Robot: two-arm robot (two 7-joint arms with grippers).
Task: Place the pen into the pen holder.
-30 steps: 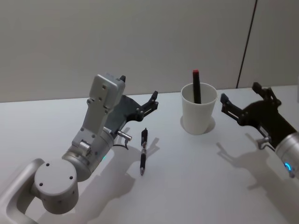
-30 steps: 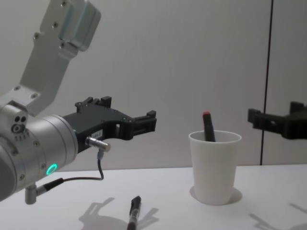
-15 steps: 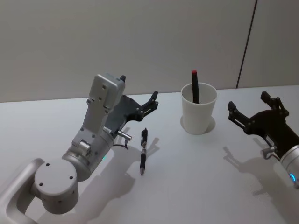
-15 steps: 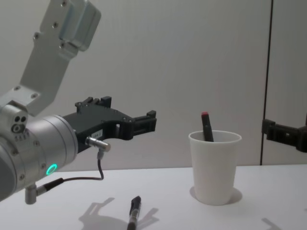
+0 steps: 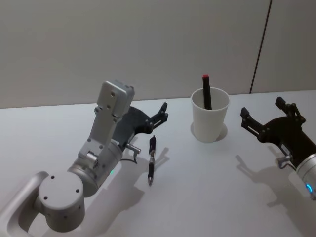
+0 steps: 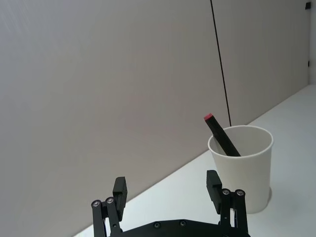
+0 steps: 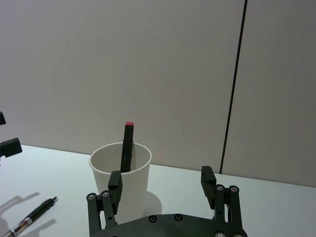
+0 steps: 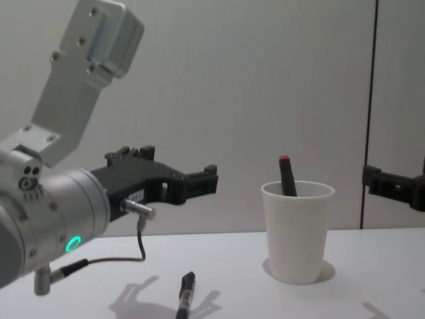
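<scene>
- Claw of the left arm (image 5: 160, 114): fingers apart, empty, raised above the surface (image 5: 212, 192).
- Pen (image 5: 151, 160): flat on the surface below that claw's tips and slightly nearer the robot. Its long axis runs away from the robot, and the left arm is clearly closer.
- Pen holder (image 5: 210, 123): upright, farther right, with a red-capped marker (image 5: 206, 91) inside.
- Right claw (image 5: 262, 107): fingers apart, empty, right of the holder.
</scene>
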